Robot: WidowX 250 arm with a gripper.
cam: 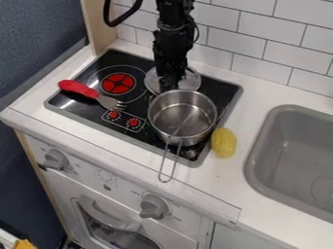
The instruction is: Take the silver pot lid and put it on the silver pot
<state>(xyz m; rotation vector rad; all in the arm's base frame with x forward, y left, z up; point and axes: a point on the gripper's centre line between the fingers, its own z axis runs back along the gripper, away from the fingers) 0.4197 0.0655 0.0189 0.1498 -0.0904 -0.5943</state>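
Behind the pot [189,135], the gripper [170,83], its state unclear, partly hides the lid [190,81].

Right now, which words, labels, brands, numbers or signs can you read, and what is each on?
None can be read.
Oven front: marks by the left gray knob and right gray knob, too small.
Between these knobs: a round printed mark, too small.
Cooktop: white marks around two red dots, too small.
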